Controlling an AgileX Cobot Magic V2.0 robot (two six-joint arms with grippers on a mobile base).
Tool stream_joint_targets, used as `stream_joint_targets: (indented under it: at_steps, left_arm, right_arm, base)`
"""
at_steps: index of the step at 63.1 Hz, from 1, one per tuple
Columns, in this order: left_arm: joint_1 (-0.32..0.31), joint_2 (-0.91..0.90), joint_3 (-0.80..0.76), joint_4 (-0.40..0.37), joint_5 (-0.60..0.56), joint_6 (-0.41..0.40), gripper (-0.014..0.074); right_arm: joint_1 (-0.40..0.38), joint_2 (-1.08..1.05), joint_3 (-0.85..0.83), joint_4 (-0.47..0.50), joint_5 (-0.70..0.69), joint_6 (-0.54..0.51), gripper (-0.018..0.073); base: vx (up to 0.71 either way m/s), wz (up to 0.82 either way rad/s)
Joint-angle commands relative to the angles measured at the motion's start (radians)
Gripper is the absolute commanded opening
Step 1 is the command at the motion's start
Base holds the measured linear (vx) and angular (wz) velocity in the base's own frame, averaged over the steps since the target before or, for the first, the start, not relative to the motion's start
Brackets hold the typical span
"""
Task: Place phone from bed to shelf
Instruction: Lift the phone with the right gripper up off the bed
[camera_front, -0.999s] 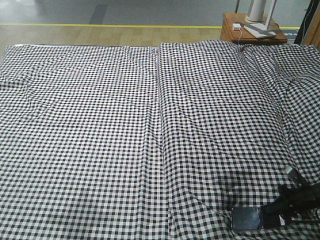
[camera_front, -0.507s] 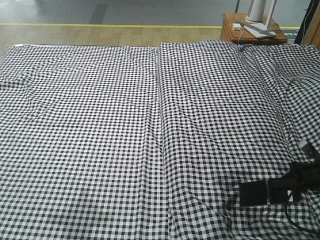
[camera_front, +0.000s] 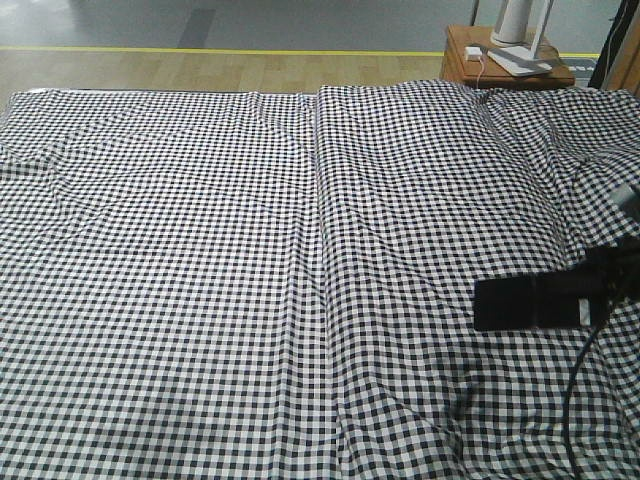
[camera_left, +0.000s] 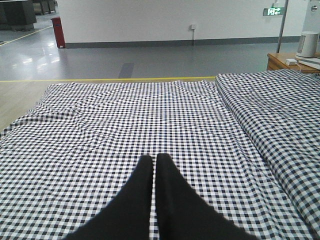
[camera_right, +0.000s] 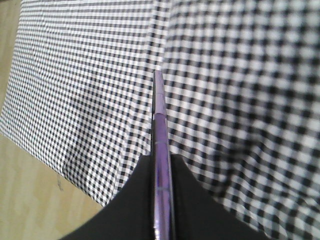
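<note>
**Phone pinched at the bed's right side, shelf not in sight**

The left fingers (camera_left: 141, 187) are pressed together with nothing between them. They hang idle over the bed (camera_front: 180, 280) at 6 o'clock in the left wrist view, seemingly parked out of the carrying arm's way.

A seam (camera_front: 316, 200) runs down the checked cloth from 12 to 6 o'clock.

At about 4 o'clock in the front view, the phone (camera_front: 512, 304) shows as a dark slab reaching in from the right edge. The right fingers (camera_right: 136, 205) are clenched on its two broad faces. The right wrist view therefore meets only its thin edge, with the blurred cloth behind. That suggests the phone hangs clear of the bed and will not drag on the wrinkles, and gripping one end keeps the far end free to slide onto a board.

A small bedside table (camera_front: 462, 62) stands at 1 o'clock beyond the bed. It is not the target, and the shelf appears in no view, so the carry probably calls for a turn away.
</note>
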Motion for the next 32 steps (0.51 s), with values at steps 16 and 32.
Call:
stream_joint_targets:
  at_steps: [16, 32]
  left_arm:
    - [0.001, -0.007, 0.006, -0.009, -0.074, 0.000, 0.0001]
    - [0.001, -0.007, 0.006, -0.009, -0.074, 0.000, 0.0001]
  right_arm:
    - [0.215, -0.282, -0.016, 0.079, 0.129, 0.086, -0.0003]
    - [0.393, -0.432, -0.016, 0.079, 0.128, 0.130, -0.0003]
  base:
    - [0.00, 0.00]
    - [0.00, 0.00]
